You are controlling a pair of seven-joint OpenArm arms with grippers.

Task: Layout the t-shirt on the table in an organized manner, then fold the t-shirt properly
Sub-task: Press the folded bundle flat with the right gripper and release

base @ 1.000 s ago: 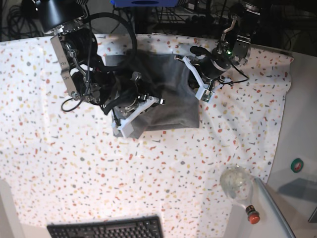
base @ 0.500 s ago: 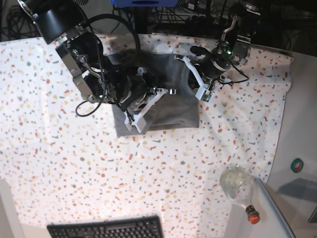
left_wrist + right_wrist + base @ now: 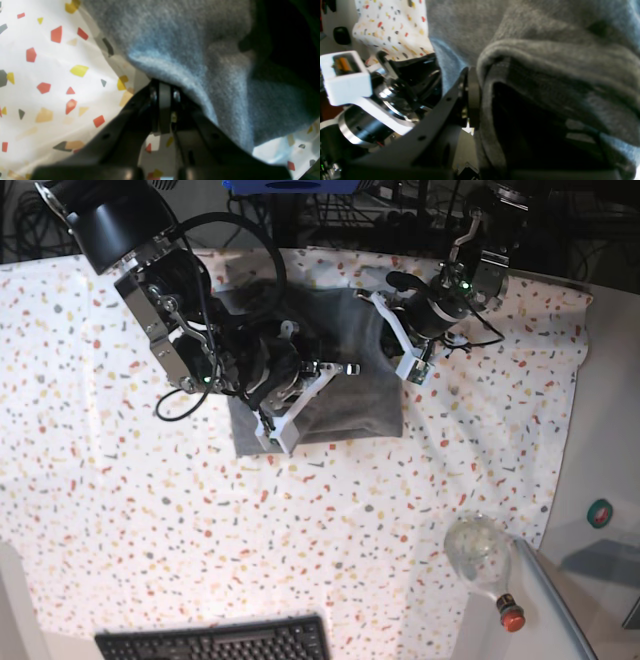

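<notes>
At the tabletop's [image 3: 120,510] far centre, the t-shirt [image 3: 345,395] lies as a compact folded bundle; both jaws pinch its edges, final fold and release likely unfinished.

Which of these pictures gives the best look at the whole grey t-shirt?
The base view: it shows the t-shirt bunched on the speckled table between both arms. The left and right wrist views show only close-up folds of fabric.

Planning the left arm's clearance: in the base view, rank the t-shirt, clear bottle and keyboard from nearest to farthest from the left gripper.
1. t-shirt, at the left gripper, which pinches its edge.
2. clear bottle, lower right.
3. keyboard, bottom edge, farthest.
</notes>
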